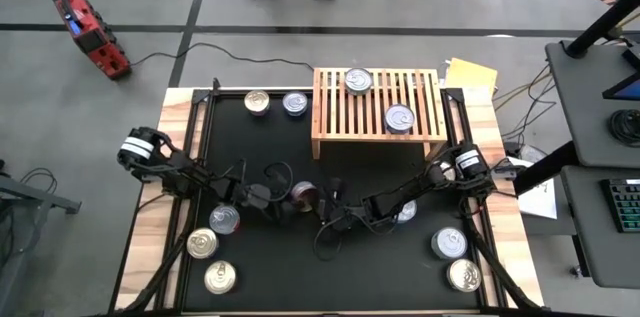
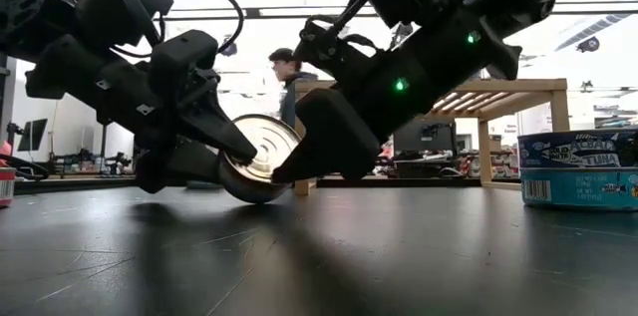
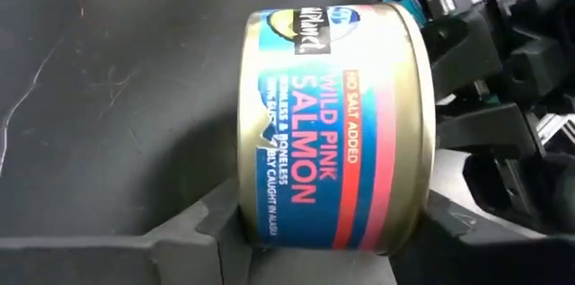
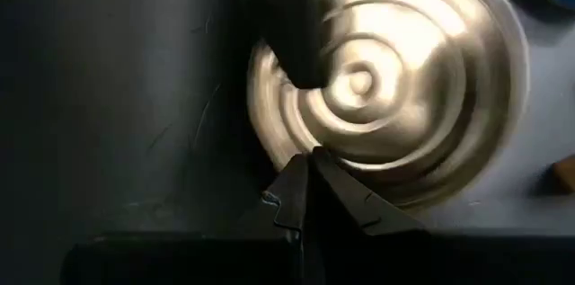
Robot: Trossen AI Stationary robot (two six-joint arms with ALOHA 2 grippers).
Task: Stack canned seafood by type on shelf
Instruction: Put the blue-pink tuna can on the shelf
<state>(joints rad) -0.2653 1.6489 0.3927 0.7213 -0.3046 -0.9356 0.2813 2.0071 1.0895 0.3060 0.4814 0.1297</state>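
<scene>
Between the left gripper's [image 3: 314, 244] half-closed jaws — salmon can [image 3: 334, 128], tipped on edge: rigid, slick — take by flat ends; right gripper [image 4: 310, 191] clenched against lid.

I see a blue-and-red salmon tin [image 3: 334, 128] tipped on its edge mid-mat. Two silver-lidded tins [image 1: 358, 81] sit apart on my light-wood slatted shelf [image 1: 332, 107].
</scene>
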